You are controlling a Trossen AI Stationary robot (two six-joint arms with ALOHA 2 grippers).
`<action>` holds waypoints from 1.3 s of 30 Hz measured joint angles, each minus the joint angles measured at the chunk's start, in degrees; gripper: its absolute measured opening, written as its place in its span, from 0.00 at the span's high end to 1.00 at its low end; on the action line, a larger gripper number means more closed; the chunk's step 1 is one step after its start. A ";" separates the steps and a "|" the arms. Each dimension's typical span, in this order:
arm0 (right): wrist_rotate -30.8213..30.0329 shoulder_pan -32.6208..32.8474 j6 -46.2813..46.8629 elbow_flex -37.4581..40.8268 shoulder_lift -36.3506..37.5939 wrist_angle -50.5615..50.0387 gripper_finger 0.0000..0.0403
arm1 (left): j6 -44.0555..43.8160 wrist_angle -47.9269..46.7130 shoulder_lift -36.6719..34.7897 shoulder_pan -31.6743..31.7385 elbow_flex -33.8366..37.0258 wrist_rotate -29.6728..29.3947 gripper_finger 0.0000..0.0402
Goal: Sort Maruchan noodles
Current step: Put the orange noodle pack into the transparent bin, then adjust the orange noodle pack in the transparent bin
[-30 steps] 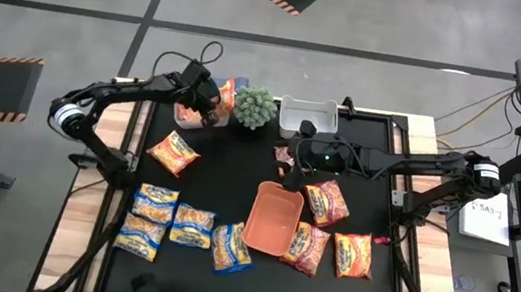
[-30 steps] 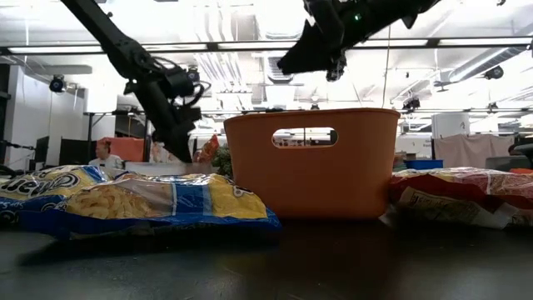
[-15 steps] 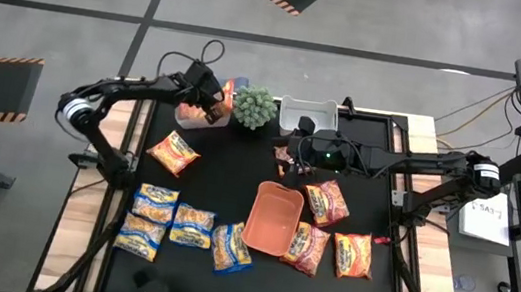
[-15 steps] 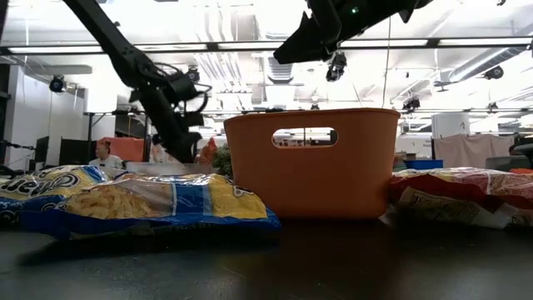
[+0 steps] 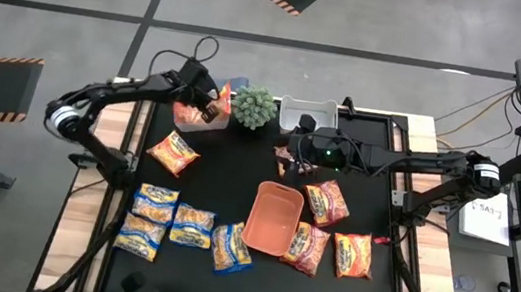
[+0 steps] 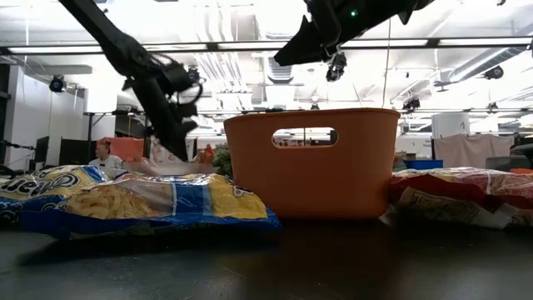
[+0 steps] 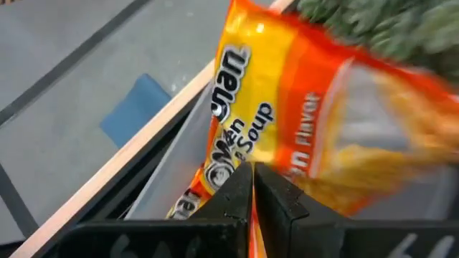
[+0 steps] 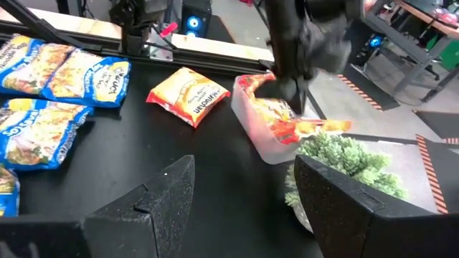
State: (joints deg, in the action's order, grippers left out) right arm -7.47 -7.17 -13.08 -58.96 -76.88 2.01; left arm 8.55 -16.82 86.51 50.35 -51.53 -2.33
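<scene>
Orange noodle packet (image 7: 301,122), glossy, crinkled, resting in clear bin under closed left hand (image 7: 252,188); right hand (image 8: 240,197) spread.

The left gripper (image 5: 213,108) is closed and empty above a ramen packet (image 7: 315,136) in the clear bin (image 5: 189,116) at the table's (image 5: 238,163) far left corner, with the plant (image 5: 254,108) and a second bin (image 5: 307,114) beside it along the far edge. The tray (image 5: 274,218) sits mid-table; packets lie in rows by the near edge on both sides. The right gripper (image 5: 289,158) hovers behind the tray.
</scene>
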 joint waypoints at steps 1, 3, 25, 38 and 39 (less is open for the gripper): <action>-0.01 -0.14 0.00 0.00 0.00 0.02 0.43 | -0.40 -0.78 -1.29 -0.04 0.00 0.02 1.00; -0.01 -0.40 0.01 0.00 0.00 0.02 0.43 | -1.15 -3.31 -3.98 -0.04 0.00 0.00 1.00; 0.01 -0.75 0.00 0.02 -0.02 -0.13 0.43 | -22.75 -21.26 -11.88 -0.02 0.33 -13.81 0.78; 0.02 -0.75 -1.09 0.39 -0.04 -1.14 0.43 | -24.24 -20.90 -8.73 -0.08 0.35 -19.68 0.50; 0.02 -0.75 -1.09 0.39 -0.04 -1.14 0.43 | -24.28 -20.93 -8.56 -0.30 0.35 -19.59 0.50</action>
State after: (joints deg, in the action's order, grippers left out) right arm -7.45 -7.92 -14.17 -58.57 -76.93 0.86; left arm -15.73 -37.75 77.95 50.05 -51.18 -21.92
